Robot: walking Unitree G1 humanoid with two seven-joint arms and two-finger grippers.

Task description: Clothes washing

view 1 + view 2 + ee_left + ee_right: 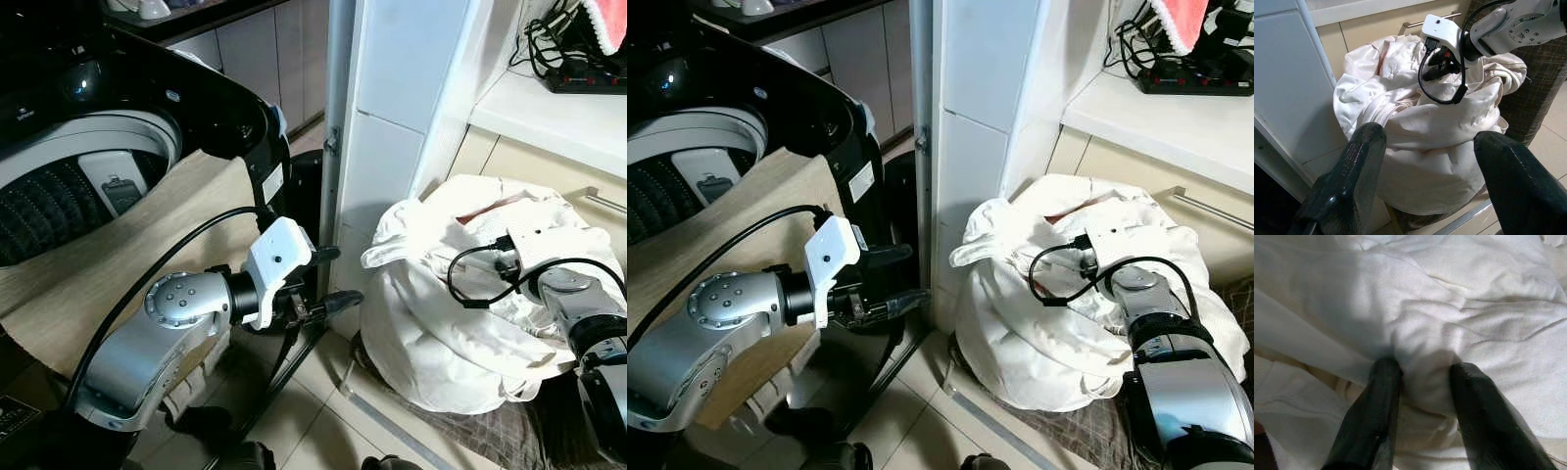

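Note:
A heap of white laundry (441, 323) sits on a brown checked cloth surface at the right. My right gripper (1422, 367) is pressed into the top of the heap, its black fingers (1376, 396) shut on a raised fold of the white cloth. My left gripper (338, 277) hangs open and holds nothing, between the heap and the black top-load washing machine (225, 108). The left wrist view looks between its fingers (1364, 161) at the heap and the right gripper (1437, 63). The washer's drum (59, 196) stands open at the left, and a beige cloth (127, 255) drapes over its front.
A white tiled pillar (392, 117) stands between the washer and the heap. Behind the heap is a beige cabinet with a metal handle (607, 201). The shelf above carries a black power strip (578, 78) and a pink cloth (607, 20). Tiled floor (323, 421) lies below.

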